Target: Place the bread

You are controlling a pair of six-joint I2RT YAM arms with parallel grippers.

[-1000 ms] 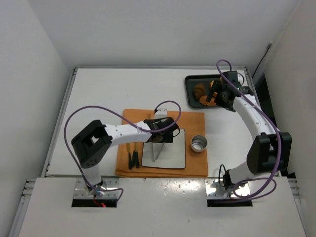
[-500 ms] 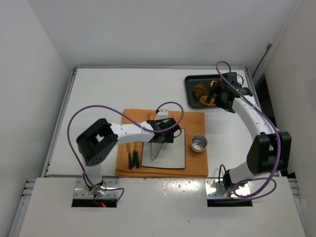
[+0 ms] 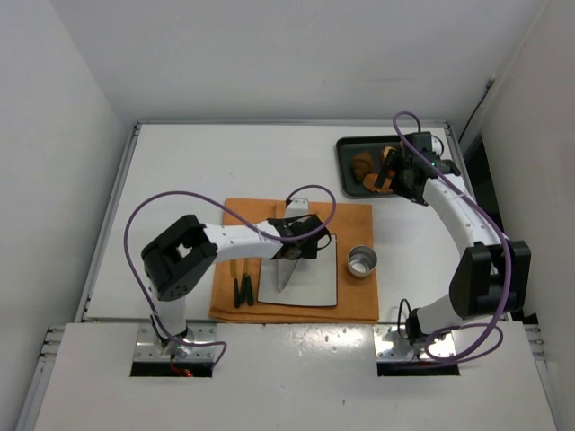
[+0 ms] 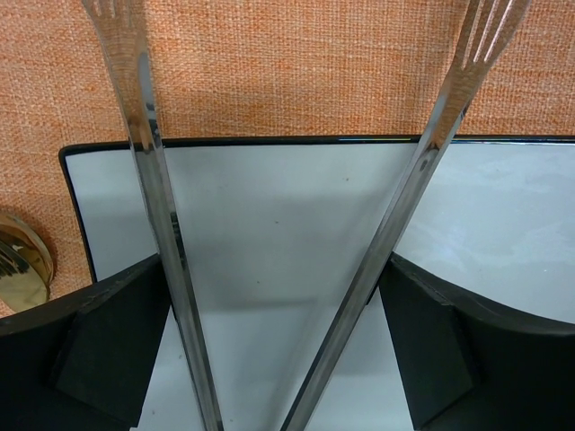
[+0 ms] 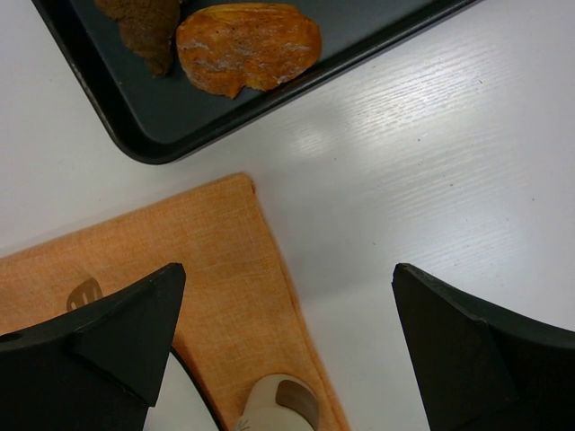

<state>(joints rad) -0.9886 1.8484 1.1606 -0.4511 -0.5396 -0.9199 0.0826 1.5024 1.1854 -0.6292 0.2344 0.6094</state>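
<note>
Evidently pickup is pending: the bread (image 5: pixel 144 31) lies in the dark tray (image 5: pixel 359 22), ahead-left of the right claw (image 5: pixel 286 269), whose fingers stand apart. The left claw (image 4: pixel 274 269) is open around tongs (image 4: pixel 153 162) on a white plate (image 4: pixel 269 224). Next, reach for the bread.

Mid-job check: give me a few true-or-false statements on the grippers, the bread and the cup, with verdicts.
1. The left gripper is open around tongs on the white plate. True.
2. The bread already lies on the plate. False: it lies in the black tray.
3. The right gripper is open and empty. True.
4. The metal cup stands in the tray. False: it stands on the orange mat beside the plate.
</note>
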